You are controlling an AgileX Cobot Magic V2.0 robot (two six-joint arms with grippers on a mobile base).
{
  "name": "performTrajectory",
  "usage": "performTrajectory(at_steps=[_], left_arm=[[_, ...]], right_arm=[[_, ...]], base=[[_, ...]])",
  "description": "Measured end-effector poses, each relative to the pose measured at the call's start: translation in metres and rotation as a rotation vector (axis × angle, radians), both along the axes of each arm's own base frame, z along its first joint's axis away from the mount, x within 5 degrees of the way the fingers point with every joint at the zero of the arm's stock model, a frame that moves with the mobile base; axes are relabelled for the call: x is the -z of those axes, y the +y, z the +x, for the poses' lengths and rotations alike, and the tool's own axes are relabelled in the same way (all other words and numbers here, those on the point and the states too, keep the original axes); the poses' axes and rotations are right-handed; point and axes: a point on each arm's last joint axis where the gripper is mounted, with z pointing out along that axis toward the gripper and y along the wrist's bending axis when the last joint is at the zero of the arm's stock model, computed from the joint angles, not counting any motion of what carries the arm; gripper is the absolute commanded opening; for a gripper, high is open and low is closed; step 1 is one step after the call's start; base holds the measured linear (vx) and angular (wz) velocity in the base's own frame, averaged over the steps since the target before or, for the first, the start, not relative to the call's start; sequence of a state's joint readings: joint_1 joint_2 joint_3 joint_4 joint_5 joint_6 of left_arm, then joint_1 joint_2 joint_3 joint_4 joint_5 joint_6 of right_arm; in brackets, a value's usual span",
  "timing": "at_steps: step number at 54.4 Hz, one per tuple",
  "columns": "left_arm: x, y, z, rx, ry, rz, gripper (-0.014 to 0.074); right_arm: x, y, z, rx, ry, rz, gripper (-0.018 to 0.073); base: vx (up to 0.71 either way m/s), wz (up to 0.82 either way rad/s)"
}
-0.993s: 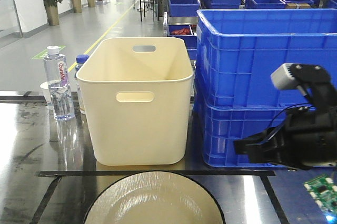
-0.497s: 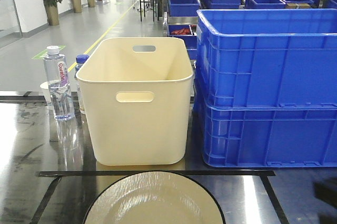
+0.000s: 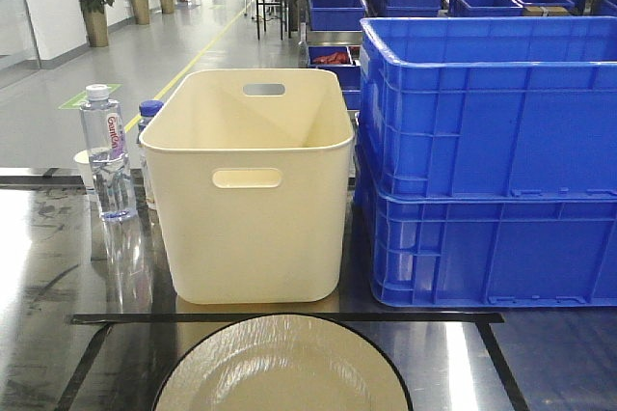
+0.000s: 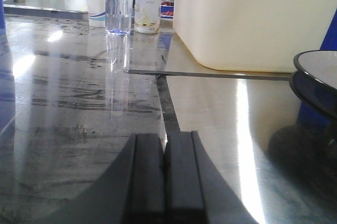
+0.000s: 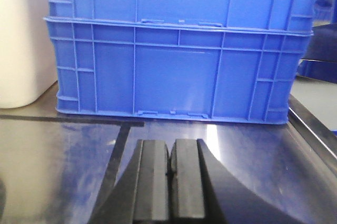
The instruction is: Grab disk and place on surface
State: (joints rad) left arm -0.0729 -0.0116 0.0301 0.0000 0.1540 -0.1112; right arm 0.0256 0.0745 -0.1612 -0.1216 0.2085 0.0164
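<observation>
1. The disk (image 3: 281, 365) sits raised above the surface (image 3: 58, 266), at the near edge of the front view, inside the black tape lines (image 3: 289, 317) and just in front of the cream plastic bin (image 3: 249, 184); the left wrist view catches only its black rim (image 4: 316, 74) at the far right.
2. Judging by that, the placing does not look done; whether the grab has begun, these views alone cannot settle.
3. If a grab is meant, the rim is the only hold: the disk is wider than a gripper, so the fingers must first spread, then come in level to take the raised edge.
4. Keep clear of the bin and the stacked blue crates (image 3: 487, 155) behind, and of the water bottle (image 3: 104, 152) to the left.
5. Left gripper (image 4: 164, 145): fingers pressed together, holding nothing, well above the glossy top and pointing along the tape line toward the bin's corner, the disk off to its right.
6. Right gripper (image 5: 169, 155): fingers likewise closed and empty, raised and level, aimed squarely at the lower blue crate (image 5: 174, 71).
7. Neither arm appears in the front view, so both sit near the table's near edge.
</observation>
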Motion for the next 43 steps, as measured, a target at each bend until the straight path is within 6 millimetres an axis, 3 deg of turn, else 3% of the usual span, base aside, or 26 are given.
performTrajectory(at_steps=[7, 12, 43], left_arm=[[0.000, 0.000, 0.000, 0.000, 0.000, 0.000, 0.0001], [0.001, 0.000, 0.000, 0.000, 0.005, 0.000, 0.0001], [0.001, 0.000, 0.000, 0.000, 0.006, 0.000, 0.0001]], right_arm=[[0.040, 0.001, 0.000, -0.007, 0.001, 0.030, -0.0008], [0.052, 0.001, 0.001, -0.006, 0.028, 0.057, -0.0008], [0.058, 0.000, 0.001, 0.004, 0.088, 0.076, -0.0008]], base=[[0.00, 0.00], [0.00, 0.01], [0.00, 0.00]])
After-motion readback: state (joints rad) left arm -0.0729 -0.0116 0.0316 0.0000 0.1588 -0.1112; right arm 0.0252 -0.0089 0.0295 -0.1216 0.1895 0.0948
